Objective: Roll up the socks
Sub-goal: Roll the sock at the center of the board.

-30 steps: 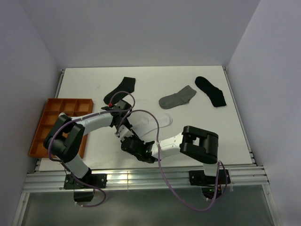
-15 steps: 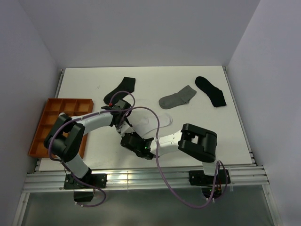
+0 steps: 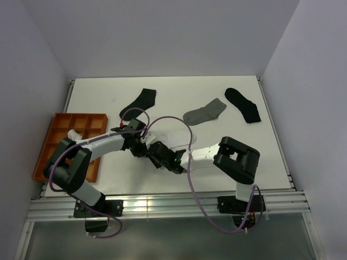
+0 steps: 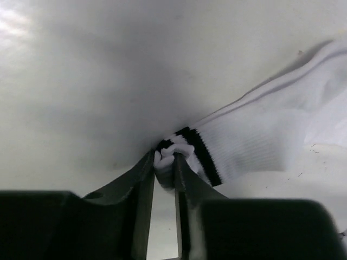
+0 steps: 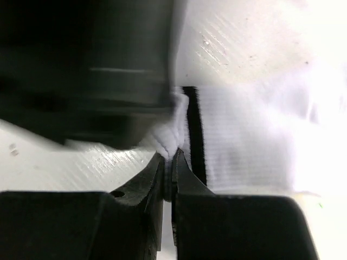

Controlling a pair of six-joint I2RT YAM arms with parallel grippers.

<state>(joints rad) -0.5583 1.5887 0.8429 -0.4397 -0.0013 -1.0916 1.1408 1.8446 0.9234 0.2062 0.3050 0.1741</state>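
- A striped white sock (image 4: 255, 135) lies flat on the white counter (image 3: 179, 89), near the front and middle, between the two arms.
- Its long axis runs on a diagonal. The cuff, with two black bands, points toward the near left, and the foot stretches away toward the far right.
- The left end effector (image 4: 164, 165) is clenched on the very edge of the cuff, with a bunch of white fabric pinched between its fingers.
- The right end effector (image 5: 168, 160) is clenched on the same cuff edge, just beside the left one, with a small fold of cloth between its tips.
- Farther back, a grey sock (image 3: 205, 112) lies flat, its cuff angled toward the far right.
- A black sock (image 3: 142, 101) lies at the far left of centre, and a second black sock (image 3: 243, 104) lies at the far right.
- An orange tray (image 3: 78, 115) with compartments sits at the left edge of the counter.
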